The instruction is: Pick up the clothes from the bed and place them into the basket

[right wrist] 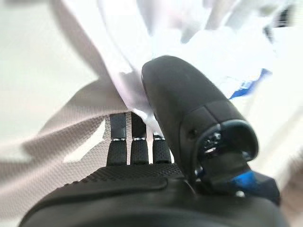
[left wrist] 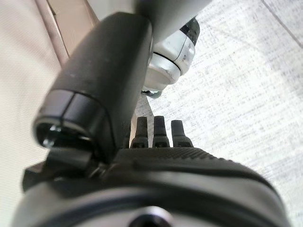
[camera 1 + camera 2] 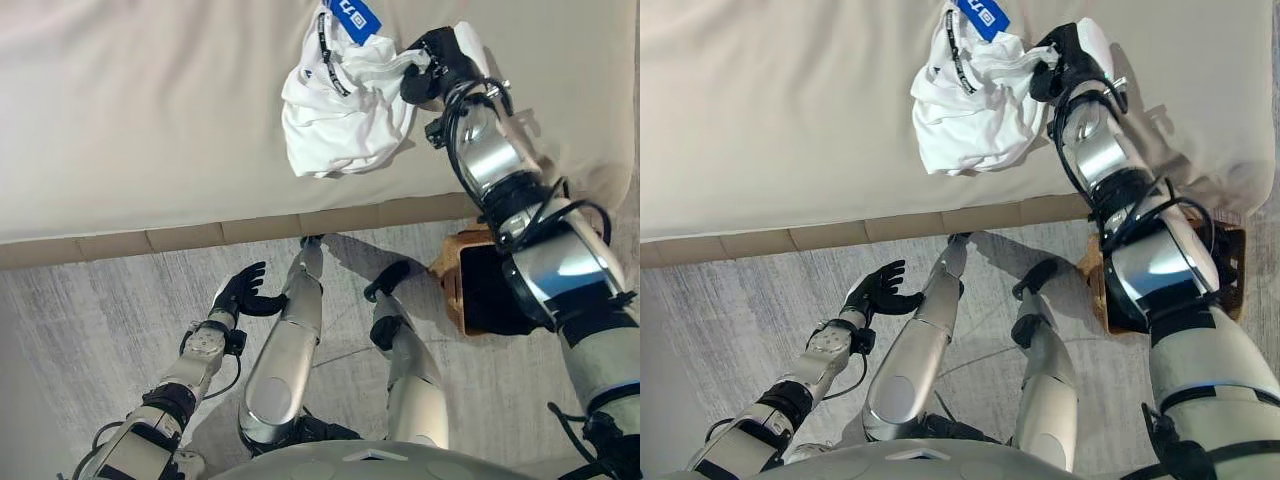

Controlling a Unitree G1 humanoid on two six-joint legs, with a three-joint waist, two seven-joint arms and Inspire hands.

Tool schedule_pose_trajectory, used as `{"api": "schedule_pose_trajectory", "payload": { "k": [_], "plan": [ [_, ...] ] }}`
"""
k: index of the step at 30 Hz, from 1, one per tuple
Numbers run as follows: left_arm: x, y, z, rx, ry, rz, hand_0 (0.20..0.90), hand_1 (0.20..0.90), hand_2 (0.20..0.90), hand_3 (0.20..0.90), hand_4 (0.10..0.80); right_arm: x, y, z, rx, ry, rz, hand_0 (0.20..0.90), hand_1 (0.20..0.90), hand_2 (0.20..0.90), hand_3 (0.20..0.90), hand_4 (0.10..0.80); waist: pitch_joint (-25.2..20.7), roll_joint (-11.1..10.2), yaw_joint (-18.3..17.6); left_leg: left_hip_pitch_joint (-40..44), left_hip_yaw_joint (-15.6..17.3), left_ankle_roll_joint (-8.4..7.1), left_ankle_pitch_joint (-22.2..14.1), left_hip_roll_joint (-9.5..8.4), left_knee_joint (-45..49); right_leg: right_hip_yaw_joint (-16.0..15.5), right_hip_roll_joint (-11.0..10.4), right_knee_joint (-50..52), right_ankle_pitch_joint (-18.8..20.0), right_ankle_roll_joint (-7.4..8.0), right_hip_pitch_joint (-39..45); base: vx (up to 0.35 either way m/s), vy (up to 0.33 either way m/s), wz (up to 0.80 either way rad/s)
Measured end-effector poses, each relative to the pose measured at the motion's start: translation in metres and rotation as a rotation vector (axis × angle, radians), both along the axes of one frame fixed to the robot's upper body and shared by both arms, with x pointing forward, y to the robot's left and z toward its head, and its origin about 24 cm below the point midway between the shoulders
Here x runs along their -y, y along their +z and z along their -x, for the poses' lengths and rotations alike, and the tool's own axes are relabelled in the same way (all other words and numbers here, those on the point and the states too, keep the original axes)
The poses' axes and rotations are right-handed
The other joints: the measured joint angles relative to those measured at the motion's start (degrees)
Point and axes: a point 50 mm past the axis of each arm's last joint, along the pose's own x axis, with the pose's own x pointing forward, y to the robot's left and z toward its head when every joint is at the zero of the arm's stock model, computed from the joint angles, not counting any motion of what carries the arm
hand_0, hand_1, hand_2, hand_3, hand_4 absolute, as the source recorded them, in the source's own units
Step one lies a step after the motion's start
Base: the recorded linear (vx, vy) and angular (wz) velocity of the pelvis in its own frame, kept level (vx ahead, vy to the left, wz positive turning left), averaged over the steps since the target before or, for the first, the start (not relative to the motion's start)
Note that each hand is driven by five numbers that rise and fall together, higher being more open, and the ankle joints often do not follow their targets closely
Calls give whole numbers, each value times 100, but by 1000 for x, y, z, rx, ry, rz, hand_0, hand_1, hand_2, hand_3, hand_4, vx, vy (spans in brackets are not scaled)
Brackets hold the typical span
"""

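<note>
Reaching into white clothes (image 3: 345, 105) on bed (image 3: 140, 120), right hand (image 3: 440, 62) apparently pinching fabric, left hand (image 3: 243, 292) relaxed, empty

Bright even light, soft shadows; both wrist views blur up close.

White clothes (image 3: 345, 110) with blue patch, beige bed (image 3: 140, 110), brown basket (image 3: 452, 272).

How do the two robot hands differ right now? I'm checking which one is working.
The right robot hand reaches over the bed, its fingers against the white clothes. The left robot hand hangs low over the floor, fingers relaxed, touching nothing. Both are dark.
</note>
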Motion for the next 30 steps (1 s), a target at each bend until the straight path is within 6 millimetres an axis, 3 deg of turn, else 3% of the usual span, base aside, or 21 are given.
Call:
{"api": "schedule_pose_trajectory", "payload": {
  "k": [1, 3, 8, 14, 15, 20, 29, 30],
  "plan": [
    [0, -1, -1, -8, 9, -5, 900, 900, 900, 900, 800, -4, -1, 3, 34, 13, -9, 300, 300, 300, 200, 100, 3, -7, -11, 33, 78, 30, 83, -5, 39, 63, -8, 4, 70, -94, 14, -115, 84, -21],
    [-1, -3, -1, -16, 17, -9, 900, 900, 900, 900, 800, -10, -2, 6, 60, 30, -32, 300, 300, 300, 200, 100, 7, -15, -64, 150, 176, 33, 34, -2, 74, 165, -6, -37, 71, -95, 114, -16, 32, -22],
    [0, -6, 0, -30, 25, -9, 900, 900, 900, 900, 800, -25, -30, 11, 50, 44, -71, 300, 300, 300, 200, 100, 62, -102, -99, 916, 464, 66, -117, 16, 60, 419, 25, -220, 70, -94, 813, 13, 11, -21],
    [-4, -5, -4, -46, 34, -20, 900, 900, 900, 900, 800, -32, -21, 14, 87, 79, -75, 300, 300, 300, 200, 100, 108, -186, -158, 1207, 546, 80, -209, 84, 59, 460, 59, -225, 64, -86, 1075, 17, -40, -5],
    [-5, -6, -3, -53, 37, -22, 900, 900, 900, 900, 800, -33, -20, 15, 88, 89, -71, 900, 900, 900, 900, 800, 108, -186, -165, 1238, 539, 60, -233, 82, 58, 456, 58, -226, 59, -80, 1114, -6, -40, 3],
    [-6, -8, -2, -61, 39, -23, 900, 900, 900, 900, 800, -38, -22, 14, 42, 141, -23, 900, 900, 900, 900, 800, 109, -185, -150, 1249, 439, 69, -264, 82, 11, 373, 50, -218, 46, -66, 1146, -13, -48, 8],
    [-12, -12, 2, -101, 51, -28, 900, 900, 900, 900, 800, -59, -42, 16, -78, 252, 299, 900, 900, 900, 900, 800, 109, -185, 59, 1208, 252, 58, -232, 82, -111, 142, 43, -276, 20, -65, 1186, -8, -45, 12],
    [-13, -13, 3, -108, 51, -29, 900, 900, 900, 900, 800, -60, -43, 16, -86, 254, 321, 385, 385, 385, 299, 199, 109, -185, 93, 1204, 222, 48, -216, 80, -142, 105, 47, -317, 24, -59, 1202, -12, -37, 15]
  ]
}}
